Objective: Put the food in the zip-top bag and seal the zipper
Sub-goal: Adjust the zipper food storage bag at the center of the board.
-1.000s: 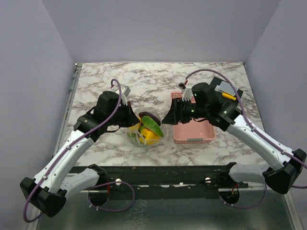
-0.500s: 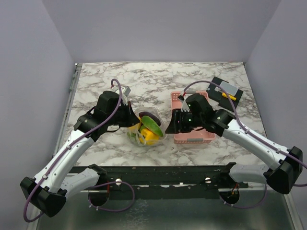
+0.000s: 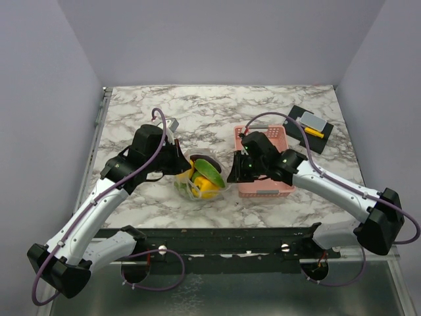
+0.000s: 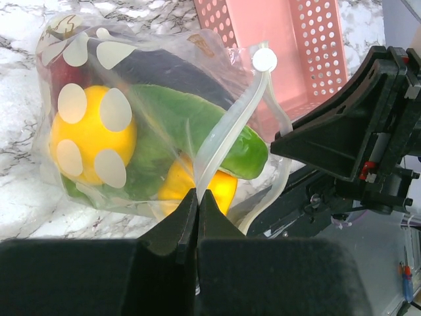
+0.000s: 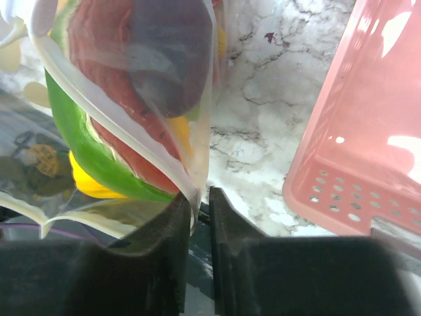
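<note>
Mid-frame on the marble worktop (image 3: 197, 112), the clear dotted plastic zip-top bag (image 3: 200, 176) holds colourful toy food (image 4: 92, 135); left hand (image 4: 197, 195) and right hand (image 5: 200, 199) each pinch its thin clear zipper strip (image 4: 229, 125).

White tabletop (image 3: 217, 108) with grey marble veining, lying under even, soft light. Plain pale lavender back wall (image 3: 217, 39), left wall (image 3: 39, 131) and right wall (image 3: 388, 79) are enclosing it on three sides. A black rail (image 3: 217, 236) is running along its near edge, with a grey metal sheet (image 3: 230, 296) lying below.
</note>
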`<state>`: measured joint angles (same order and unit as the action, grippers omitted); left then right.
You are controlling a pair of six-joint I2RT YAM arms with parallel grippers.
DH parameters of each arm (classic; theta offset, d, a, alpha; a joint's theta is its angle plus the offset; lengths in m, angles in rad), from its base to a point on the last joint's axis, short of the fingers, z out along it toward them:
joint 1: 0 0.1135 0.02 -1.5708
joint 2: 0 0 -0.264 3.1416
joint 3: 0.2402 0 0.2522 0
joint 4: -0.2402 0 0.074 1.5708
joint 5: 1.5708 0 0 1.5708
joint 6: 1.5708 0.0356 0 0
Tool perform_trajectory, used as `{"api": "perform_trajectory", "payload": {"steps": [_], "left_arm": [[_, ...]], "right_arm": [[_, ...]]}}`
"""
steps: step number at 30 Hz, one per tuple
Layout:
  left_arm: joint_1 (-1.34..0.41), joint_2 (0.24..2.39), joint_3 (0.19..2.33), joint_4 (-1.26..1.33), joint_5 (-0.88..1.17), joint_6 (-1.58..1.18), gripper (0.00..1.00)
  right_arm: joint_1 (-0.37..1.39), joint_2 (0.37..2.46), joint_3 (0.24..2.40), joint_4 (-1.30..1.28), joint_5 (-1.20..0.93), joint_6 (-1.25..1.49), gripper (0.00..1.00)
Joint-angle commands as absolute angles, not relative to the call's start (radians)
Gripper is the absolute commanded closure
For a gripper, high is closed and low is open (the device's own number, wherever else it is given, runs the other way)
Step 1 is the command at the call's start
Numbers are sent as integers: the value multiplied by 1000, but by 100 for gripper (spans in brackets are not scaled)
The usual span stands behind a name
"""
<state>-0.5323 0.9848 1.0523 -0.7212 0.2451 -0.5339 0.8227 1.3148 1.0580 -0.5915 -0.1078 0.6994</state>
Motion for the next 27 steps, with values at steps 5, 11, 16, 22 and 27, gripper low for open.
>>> {"api": "perform_trajectory", "payload": {"steps": [5, 11, 16, 22, 27], "left_arm": [[-537, 970, 1080, -734, 238, -527, 100], [-537, 975, 1142, -813, 186, -493, 100], [-537, 985, 1219, -876, 151, -472, 100], [-537, 1001, 1327, -929, 148, -461, 100], [-537, 985, 1236, -887, 137, -474, 100]], "right_arm": [[842, 1310, 1130, -578, -24, 689, 99], [842, 1289, 1255, -629, 17, 630, 99], [842, 1318, 1395, -692, 28, 578, 99], [842, 1365, 1513, -753, 14, 541, 99], [842, 1371, 1439, -701, 14, 547, 99]]}}
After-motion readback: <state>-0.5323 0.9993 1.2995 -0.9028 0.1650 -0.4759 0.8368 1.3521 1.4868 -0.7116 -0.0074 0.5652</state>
